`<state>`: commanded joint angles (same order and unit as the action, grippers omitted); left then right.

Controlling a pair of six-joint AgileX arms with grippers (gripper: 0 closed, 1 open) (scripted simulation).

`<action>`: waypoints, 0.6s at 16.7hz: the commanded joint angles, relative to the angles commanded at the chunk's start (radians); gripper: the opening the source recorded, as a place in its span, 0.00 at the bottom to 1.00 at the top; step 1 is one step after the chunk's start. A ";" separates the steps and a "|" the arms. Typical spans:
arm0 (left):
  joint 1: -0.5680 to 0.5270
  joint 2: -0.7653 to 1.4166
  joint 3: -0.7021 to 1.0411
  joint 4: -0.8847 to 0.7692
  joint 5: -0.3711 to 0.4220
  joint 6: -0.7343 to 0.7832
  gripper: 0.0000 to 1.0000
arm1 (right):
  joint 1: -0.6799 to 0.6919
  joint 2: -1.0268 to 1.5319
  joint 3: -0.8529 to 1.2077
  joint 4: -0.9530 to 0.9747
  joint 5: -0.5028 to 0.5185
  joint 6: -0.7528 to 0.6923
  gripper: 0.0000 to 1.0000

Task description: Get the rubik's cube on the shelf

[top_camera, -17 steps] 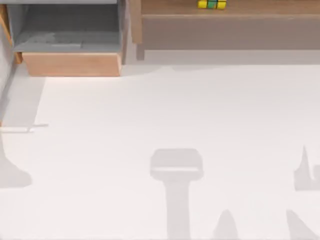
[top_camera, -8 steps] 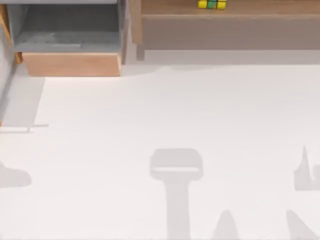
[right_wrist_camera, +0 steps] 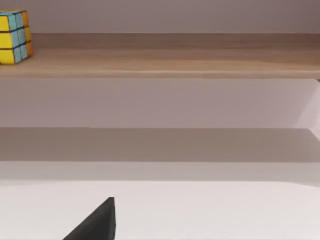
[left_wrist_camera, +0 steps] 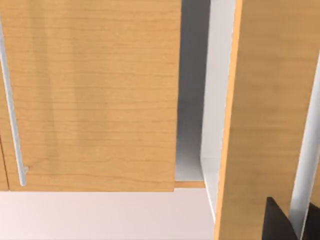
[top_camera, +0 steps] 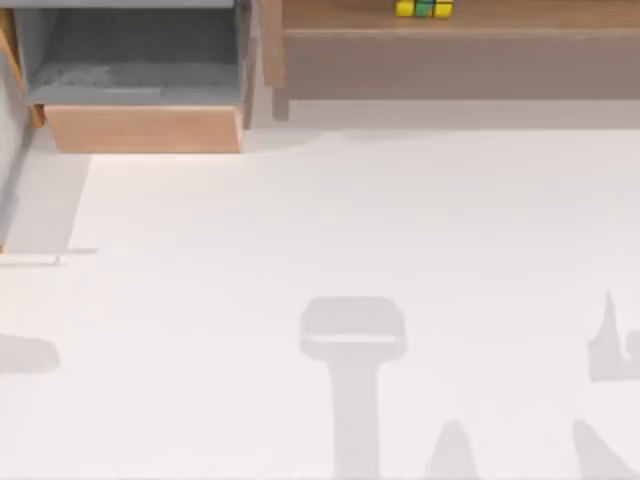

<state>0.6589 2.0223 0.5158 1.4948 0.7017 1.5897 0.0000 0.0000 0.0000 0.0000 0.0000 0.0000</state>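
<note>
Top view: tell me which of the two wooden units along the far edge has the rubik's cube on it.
The long brown shelf at the right; the rubik's cube sits on its top board. The shorter light-wood compartment at the left, with grey inner walls, holds no cube.

Light-wood cabinet door (left_wrist_camera: 95, 95) with metal handle (left_wrist_camera: 12, 115); grey gap (left_wrist_camera: 192, 90) beside it.

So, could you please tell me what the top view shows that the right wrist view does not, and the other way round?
The top view alone shows the light-wood compartment with grey inner walls at the table's left, and a wide stretch of white table crossed by grey shadows. The right wrist view alone shows the open space under the shelf's board, the cube's blue and orange tiles, and a dark wedge at its lower edge, too little to identify. Both show the rubik's cube resting on the shelf, with nothing gripping it.
</note>
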 joint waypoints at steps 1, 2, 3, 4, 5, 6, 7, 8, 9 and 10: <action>0.000 0.000 0.000 0.000 0.000 0.000 0.00 | 0.000 0.000 0.000 0.000 0.000 0.000 1.00; 0.002 0.010 -0.001 -0.009 0.000 -0.003 0.00 | 0.000 0.000 0.000 0.000 0.000 0.000 1.00; 0.001 0.012 0.002 -0.011 -0.002 -0.003 0.00 | 0.000 0.000 0.000 0.000 0.000 0.000 1.00; -0.007 0.019 0.016 -0.019 -0.011 -0.002 0.00 | 0.000 0.000 0.000 0.000 0.000 0.000 1.00; -0.021 0.029 0.040 -0.032 -0.023 -0.003 0.00 | 0.000 0.000 0.000 0.000 0.000 0.000 1.00; -0.038 0.041 0.071 -0.048 -0.039 -0.004 0.00 | 0.000 0.000 0.000 0.000 0.000 0.000 1.00; -0.057 0.055 0.107 -0.067 -0.057 -0.005 0.00 | 0.000 0.000 0.000 0.000 0.000 0.000 1.00; -0.076 0.070 0.144 -0.087 -0.076 -0.005 0.00 | 0.000 0.000 0.000 0.000 0.000 0.000 1.00; -0.094 0.083 0.178 -0.106 -0.094 -0.006 0.00 | 0.000 0.000 0.000 0.000 0.000 0.000 1.00; -0.108 0.094 0.202 -0.121 -0.109 -0.007 0.00 | 0.000 0.000 0.000 0.000 0.000 0.000 1.00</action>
<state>0.5509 2.1162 0.7175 1.3741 0.5928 1.5826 0.0000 0.0000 0.0000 0.0000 0.0000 0.0000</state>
